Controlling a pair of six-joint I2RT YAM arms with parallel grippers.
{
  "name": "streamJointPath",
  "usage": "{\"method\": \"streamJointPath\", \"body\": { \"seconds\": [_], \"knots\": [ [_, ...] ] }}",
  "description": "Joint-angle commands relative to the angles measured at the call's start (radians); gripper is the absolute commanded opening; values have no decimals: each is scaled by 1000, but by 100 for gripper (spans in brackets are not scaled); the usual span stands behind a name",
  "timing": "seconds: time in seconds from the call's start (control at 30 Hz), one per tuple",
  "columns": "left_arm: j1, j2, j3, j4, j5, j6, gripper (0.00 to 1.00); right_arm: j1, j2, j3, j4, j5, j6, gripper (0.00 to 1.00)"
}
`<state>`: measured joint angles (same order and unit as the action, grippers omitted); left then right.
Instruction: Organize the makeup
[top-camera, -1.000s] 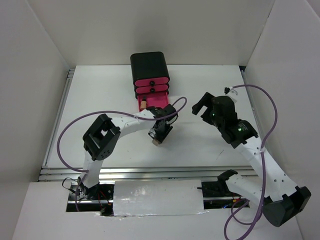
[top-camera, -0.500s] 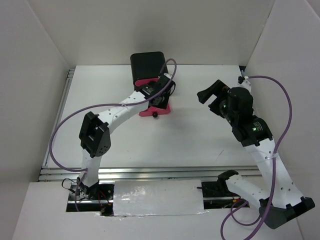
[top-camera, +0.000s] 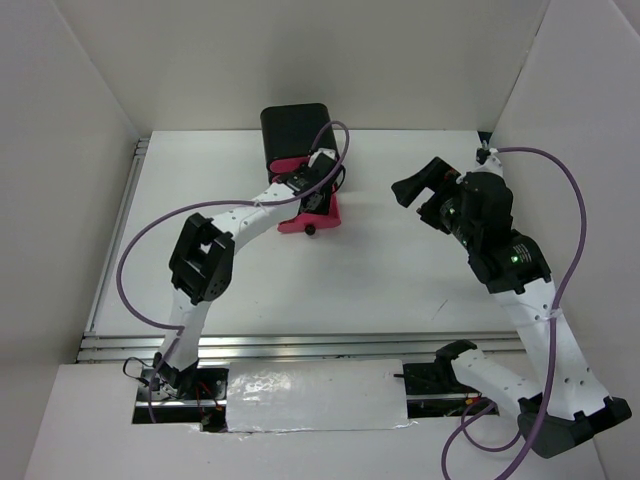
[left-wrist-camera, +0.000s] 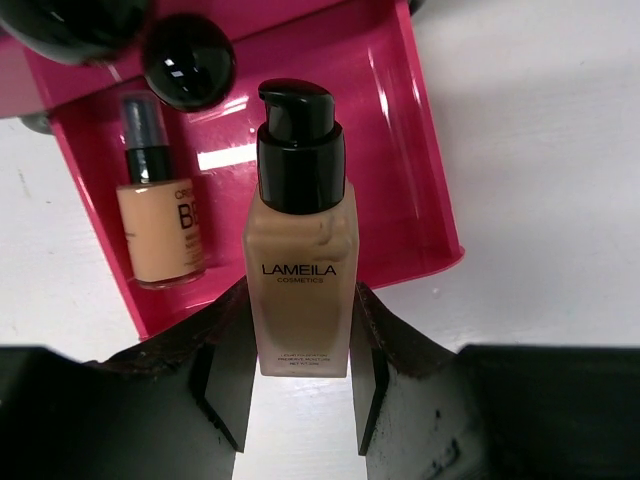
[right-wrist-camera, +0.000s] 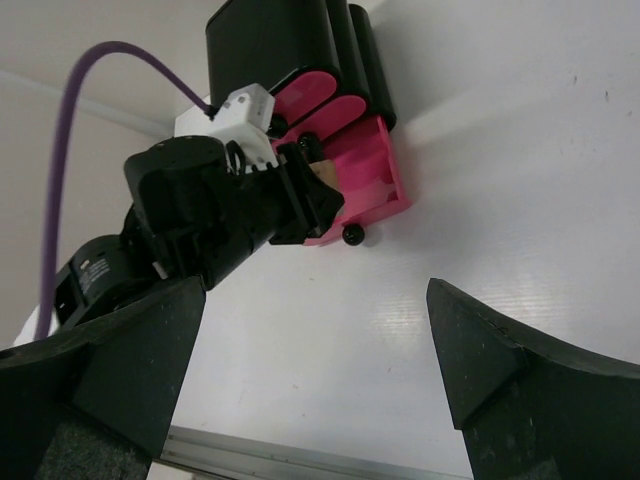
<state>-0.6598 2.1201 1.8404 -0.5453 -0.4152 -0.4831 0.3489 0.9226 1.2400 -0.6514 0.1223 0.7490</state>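
Note:
My left gripper (left-wrist-camera: 300, 335) is shut on a beige bottle (left-wrist-camera: 300, 290) with a black pump cap and holds it over the open pink drawer (left-wrist-camera: 405, 150). A second, smaller beige bottle (left-wrist-camera: 160, 225) with a dark cap lies inside that drawer at its left. In the top view the left gripper (top-camera: 318, 195) sits right at the drawer (top-camera: 322, 222). My right gripper (top-camera: 420, 195) is open and empty, off to the right of the drawer, also in its own view (right-wrist-camera: 315, 350). The compact, jar and sachets are out of view.
The black box (top-camera: 297, 130) with pink drawers stands at the back middle of the white table (top-camera: 400, 290); the lowest drawer is pulled out with its black knob (top-camera: 311, 231) facing front. White walls enclose the sides. The left arm (right-wrist-camera: 200, 220) fills the right wrist view's left.
The left gripper has carried the beige bottle from the middle of the table back to the open drawer. The right arm has risen.

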Motion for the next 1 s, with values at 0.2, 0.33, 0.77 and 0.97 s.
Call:
{"method": "streamJointPath", "body": {
  "seconds": [0.2, 0.33, 0.77, 0.97],
  "knots": [
    [3, 72, 22, 100, 12, -29, 0, -5, -8, 42, 10, -29, -22, 100],
    [6, 95, 26, 93, 13, -35, 3, -5, -4, 39, 18, -33, -22, 100],
    [11, -6, 45, 90, 50, -55, 90, -7, 19, 4, 61, -52, -16, 100],
    [14, -113, 103, 10, 14, -83, 95, -22, 16, -149, 182, -99, 64, 96]
  ]
}}
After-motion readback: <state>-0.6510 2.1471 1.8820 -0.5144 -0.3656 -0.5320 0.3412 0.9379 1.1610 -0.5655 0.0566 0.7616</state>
